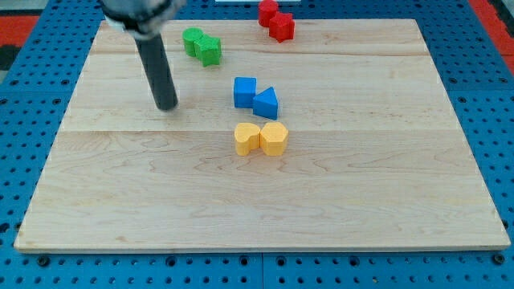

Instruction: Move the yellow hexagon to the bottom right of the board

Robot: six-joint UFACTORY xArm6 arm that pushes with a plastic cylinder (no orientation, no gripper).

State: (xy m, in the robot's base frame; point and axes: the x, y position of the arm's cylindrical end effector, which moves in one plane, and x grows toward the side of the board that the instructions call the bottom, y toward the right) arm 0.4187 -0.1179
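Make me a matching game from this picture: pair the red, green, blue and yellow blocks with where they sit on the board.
Things:
1. red blocks
2. green blocks
3. blue blocks
4. yellow blocks

Places:
A. around the board's middle, just below another pair
B. at the view's top edge
C. nearest my tip, up and to its right
D. just above the yellow pair

Pairs: 1-B, 2-C, 3-D, 4-A

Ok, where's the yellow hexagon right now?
The yellow hexagon sits near the board's middle, touching another yellow block on its left, just below the blue blocks; my tip is well off to the view's left.
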